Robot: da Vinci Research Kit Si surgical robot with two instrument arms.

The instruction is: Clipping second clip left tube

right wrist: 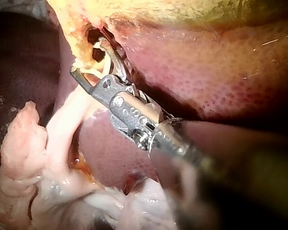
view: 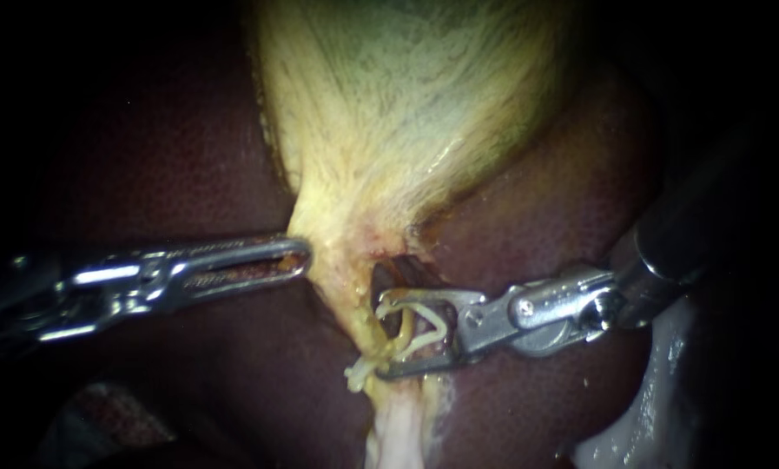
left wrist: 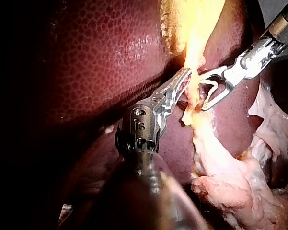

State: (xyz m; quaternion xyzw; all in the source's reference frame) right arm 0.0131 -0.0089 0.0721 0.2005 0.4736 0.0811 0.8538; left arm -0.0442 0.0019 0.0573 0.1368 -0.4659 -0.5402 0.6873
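Left instrument (view: 302, 256) and right instrument (view: 389, 334): bright polished metal. Clips (view: 417, 318): smooth, whitish. Liver (view: 172, 156): wet, glossy, finely pebbled. Gallbladder (view: 398, 95): fibrous, moist.

Left instrument (view: 305, 257) apparently closed; right instrument (view: 382, 334) jaws spread, gripping clip (view: 432, 318).

Two instruments, the left instrument (view: 302, 258) and the right instrument (view: 380, 334), one yellow gallbladder (view: 406, 104), one dark liver (view: 146, 156) and two white clips (view: 441, 326).

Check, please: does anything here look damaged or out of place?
Only a dark hole in the yellow tissue below the gallbladder, beside the clip held by the right instrument. Nothing else stands out.
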